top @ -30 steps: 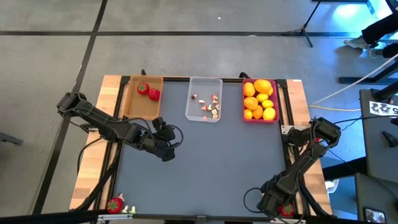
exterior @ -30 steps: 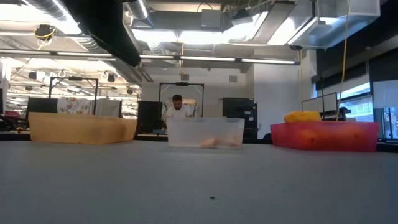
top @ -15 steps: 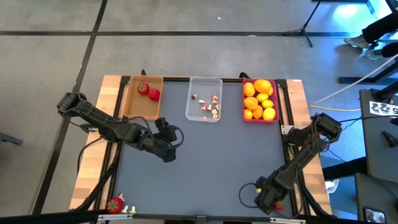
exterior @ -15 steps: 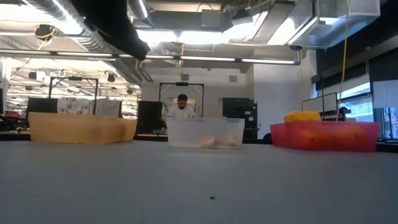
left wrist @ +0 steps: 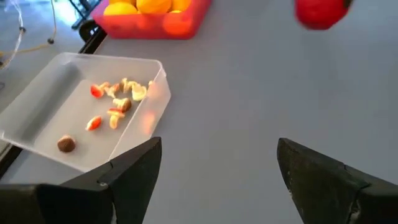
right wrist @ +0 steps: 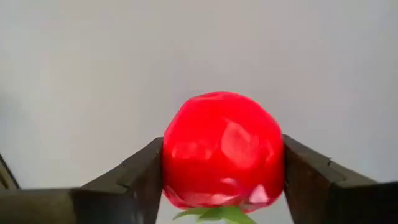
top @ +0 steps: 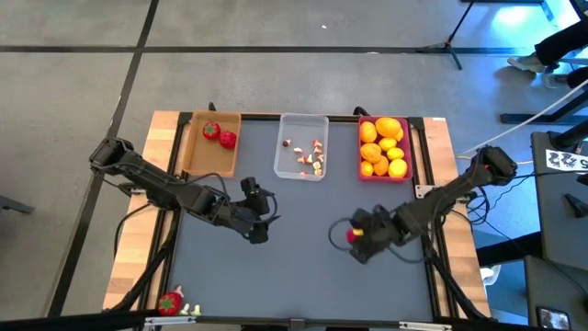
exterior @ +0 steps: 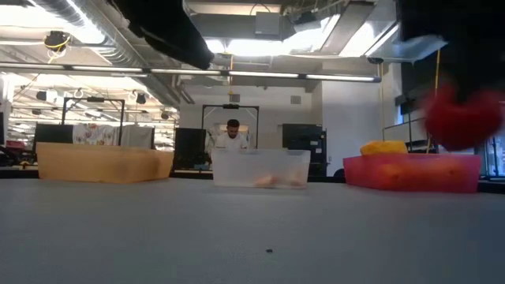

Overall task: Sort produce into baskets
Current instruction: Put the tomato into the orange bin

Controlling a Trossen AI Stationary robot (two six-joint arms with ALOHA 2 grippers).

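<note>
My right gripper (top: 356, 237) is over the table's middle right, shut on a red tomato (right wrist: 222, 149) with a green top. The tomato also shows in the low view (exterior: 461, 118) and in the left wrist view (left wrist: 320, 12). My left gripper (top: 260, 225) is open and empty over the table's middle left (left wrist: 217, 180). At the far edge stand the tan tray (top: 211, 147) with two tomatoes, the clear tray (top: 301, 147) with small mushroom bits, and the pink tray (top: 384, 147) with yellow and orange fruits. My right gripper pinches the tomato by its two opposite sides (right wrist: 171, 155) between its two fingers. The fingers come from the table's right side. The green top (right wrist: 214, 213) faces back toward the gripper. The tomato is lifted clear of the table.
Another tomato (top: 170, 302) lies at the grey mat's near left corner. The grey mat (top: 303, 276) lies bare between the grippers and the near edge. A person shows far behind the clear tray (exterior: 232, 134).
My right gripper has gone from the table's near right corner toward the far edge and the left, carrying the tomato lifted clear. My left gripper has drifted a little toward the table's right.
</note>
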